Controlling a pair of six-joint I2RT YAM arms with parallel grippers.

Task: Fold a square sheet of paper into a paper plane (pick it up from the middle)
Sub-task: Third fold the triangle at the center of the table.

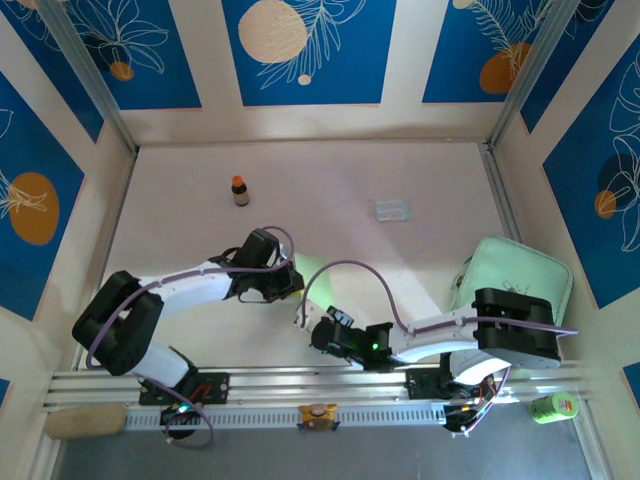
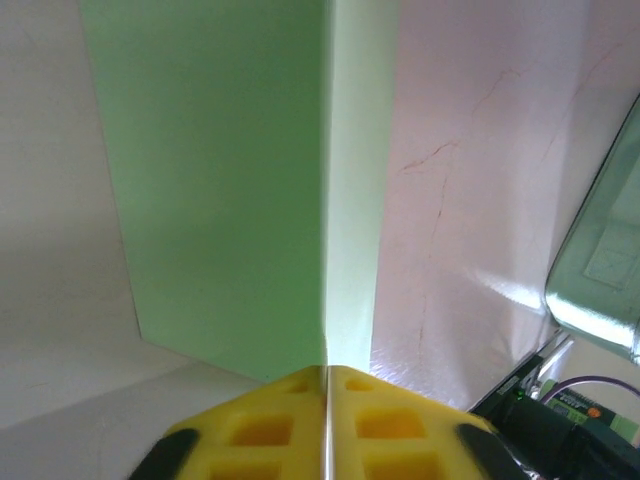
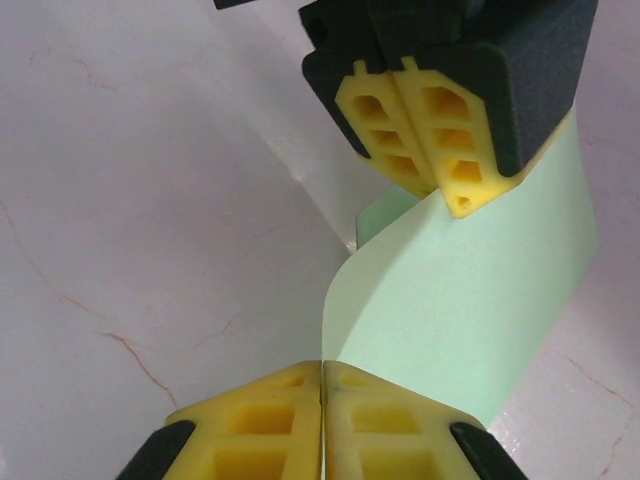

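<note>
Sheet of paper (image 1: 312, 268) is mid-table, pinched btw both grippers. Left gripper (image 1: 293, 281) has its fingers pressed together on one edge. Right gripper (image 3: 322, 375) is clamped the same way on the same edge, and the paper bows in a curve btw them. From above, the left wrist covers part of the sheet.

Around it:
- brown bottle (image 1: 240, 190) w/ orange cap, far side, well apart
- clear packet (image 1: 392, 209), far right of centre
- mint tray (image 1: 515, 275) at right, partly under the right arm
- green can (image 1: 553, 406) at the near right corner
- beige roll (image 1: 85, 422) at near left

Table (image 1: 400, 260) is pale pinkish marble-look w/ thin veins. Walls (image 1: 310, 50) are blue panels w/ white leaf drawings plus orange and cream discs, w/ white strips btw.
</note>
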